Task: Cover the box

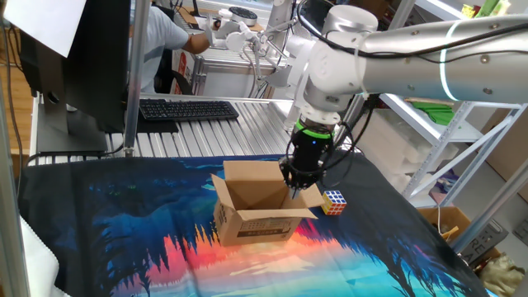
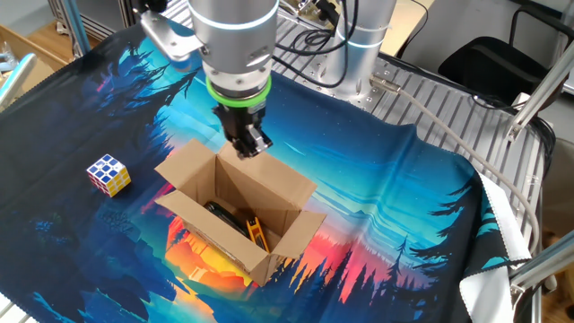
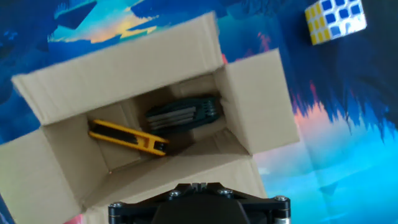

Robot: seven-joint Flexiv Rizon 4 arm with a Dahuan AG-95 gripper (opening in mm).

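**Open box, shut claw at its rim**

Box (image 2: 240, 218) near the middle of the cloth (image 2: 395, 215), brown cardboard, all four flaps standing out or up, top uncovered. Dark print on the side wall facing one fixed view. Inside, on the bottom: a yellow tool (image 3: 127, 137) and a dark tool (image 3: 185, 114), lying close together, seen best in the hand view.

Right above one edge of the box, at the flap nearest the arm's base: claw (image 2: 248, 144), pointing straight down, fingers brought fully together. Nothing visible between them. Whether the tips touch the flap cannot be told. In the hand view only the dark body of the claw at the lower border, tips not seen.

Beside the box, apart from it: cube (image 2: 108, 173), many-coloured, resting on the cloth. In one fixed view just beyond the right flap.

Under all: cloth with blue forest and orange glow, spread over a metal table (image 1: 247, 124). Farther back on that table: black keyboard (image 1: 188, 109).
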